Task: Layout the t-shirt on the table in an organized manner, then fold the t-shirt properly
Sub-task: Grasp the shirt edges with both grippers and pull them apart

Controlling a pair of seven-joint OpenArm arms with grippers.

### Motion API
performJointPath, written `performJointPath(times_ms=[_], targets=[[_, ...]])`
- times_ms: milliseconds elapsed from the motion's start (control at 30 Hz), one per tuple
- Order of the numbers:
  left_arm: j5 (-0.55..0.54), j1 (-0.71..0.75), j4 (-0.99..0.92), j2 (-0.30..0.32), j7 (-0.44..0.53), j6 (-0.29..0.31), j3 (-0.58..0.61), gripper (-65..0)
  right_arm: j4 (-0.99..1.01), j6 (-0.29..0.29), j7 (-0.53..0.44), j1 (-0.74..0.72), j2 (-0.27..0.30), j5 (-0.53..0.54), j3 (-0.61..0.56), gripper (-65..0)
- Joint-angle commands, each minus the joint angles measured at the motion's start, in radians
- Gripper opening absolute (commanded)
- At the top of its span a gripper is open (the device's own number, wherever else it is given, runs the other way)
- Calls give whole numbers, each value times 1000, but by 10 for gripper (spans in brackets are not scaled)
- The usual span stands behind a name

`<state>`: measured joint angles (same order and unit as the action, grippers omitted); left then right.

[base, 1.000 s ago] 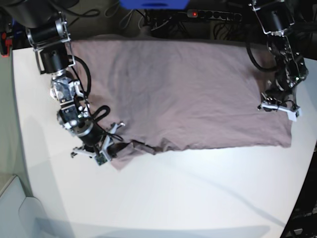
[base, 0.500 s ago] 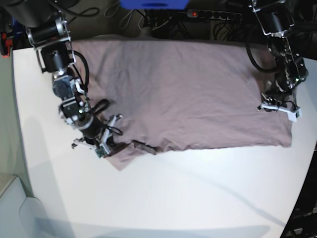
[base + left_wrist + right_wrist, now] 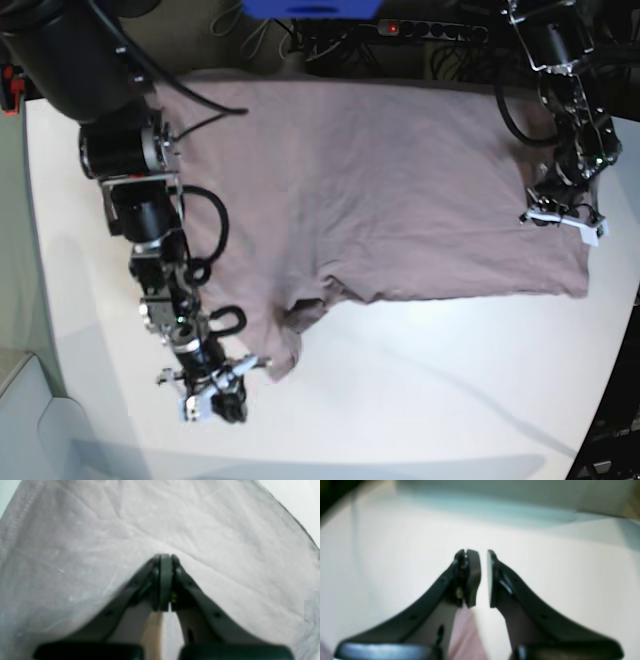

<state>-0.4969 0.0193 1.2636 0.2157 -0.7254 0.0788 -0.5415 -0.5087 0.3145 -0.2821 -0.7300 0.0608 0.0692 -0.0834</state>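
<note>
The mauve t-shirt (image 3: 380,180) lies spread across the back half of the white table (image 3: 400,400), with one sleeve (image 3: 280,350) drawn out toward the front. My right gripper (image 3: 220,400) hovers low just past that sleeve's tip. In the right wrist view its jaws (image 3: 482,555) stand a narrow gap apart over bare table (image 3: 395,542), nothing between the pads, and a strip of cloth (image 3: 462,635) shows under its base. My left gripper (image 3: 560,215) hovers over the shirt near its right edge. Its jaws (image 3: 165,557) are shut, tips pointing down above the wrinkled cloth (image 3: 100,530).
A power strip (image 3: 430,30) with a red light, cables and a blue object (image 3: 310,8) lie behind the table's back edge. The table's curved edge runs down the left side (image 3: 40,300). A bare white surface stretches in front of the shirt.
My right arm has swung toward the table's front, and the bunched sleeve has come out with it, longer and flatter than before. The left arm has not moved.
</note>
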Motion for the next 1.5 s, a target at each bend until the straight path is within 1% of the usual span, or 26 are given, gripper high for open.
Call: performJointPath(times_ms=[0, 67, 133, 200, 267, 400, 500, 600, 667, 700, 800, 833, 867, 933, 1033, 1100, 1167, 1300, 1333, 1400, 1467], targets=[[36, 11, -6, 1, -55, -26, 1, -649, -14, -1, -4, -50, 3, 13, 30, -577], [36, 11, -6, 1, -55, -26, -1, -649, -14, -1, 50, -64, 4, 8, 73, -577], [36, 11, -6, 1, -56, -26, -1, -649, -17, -1, 67, -64, 30, -7, 76, -577], [36, 11, -6, 1, -56, -26, 2, -649, -15, -1, 67, -53, 44, -32, 75, -578], [36, 11, -6, 1, -56, -26, 2, -649, -20, 2, 76, -15, 50, -53, 75, -579], [36, 9, -8, 8, -52, -26, -2, -649, -54, 2, 82, 74, 96, -62, 75, -580], [34, 5, 0, 9, -55, -26, -2, -649, -118, 4, 85, 163, 130, -62, 75, -580], [28, 1, 20, 9, -56, -26, -2, -649, -255, 5, 162, 263, 150, -62, 75, -580], [28, 1, 69, 9, -56, -26, -4, -649, -394, 7, 245, 339, 153, -61, 76, -580], [28, 1, 90, 9, -56, -26, -4, -649, -462, 21, 283, 370, 153, -61, 78, -580], [27, -15, 159, 9, -58, -30, -4, -649, -649, 130, 404, 453, 144, -61, 84, -580], [27, -18, 179, 8, -63, -32, -5, -649, -700, 157, 446, 478, 144, -61, 81, -581], [27, -23, 202, 8, -75, -32, -5, -649, -759, 182, 501, 502, 142, -61, 78, -581], [27, -25, 248, 8, -102, -32, -7, -649, -879, 236, 622, 548, 118, -61, 72, -581], [27, -23, 284, 0, -130, -27, -52, -649, -999, 312, 760, 606, 104, -61, 70, -581], [27, -23, 273, 0, -155, -27, -73, -649, -1025, 346, 817, 631, 103, -61, 70, -581], [30, -15, 247, 3, -159, -26, -98, -649, -1028, 366, 835, 652, 103, -61, 70, -581], [34, -2, 155, 9, -156, -24, -156, -649, -976, 371, 834, 671, 110, -62, 75, -581], [34, -2, 135, 11, -156, -24, -173, -649, -960, 371, 834, 672, 121, -62, 76, -581], [34, -3, 103, 34, -156, -24, -191, -649, -921, 371, 831, 671, 144, -62, 72, -581], [34, -11, 60, 46, -156, -24, -190, -649, -862, 371, 797, 645, 152, -62, 73, -581]])
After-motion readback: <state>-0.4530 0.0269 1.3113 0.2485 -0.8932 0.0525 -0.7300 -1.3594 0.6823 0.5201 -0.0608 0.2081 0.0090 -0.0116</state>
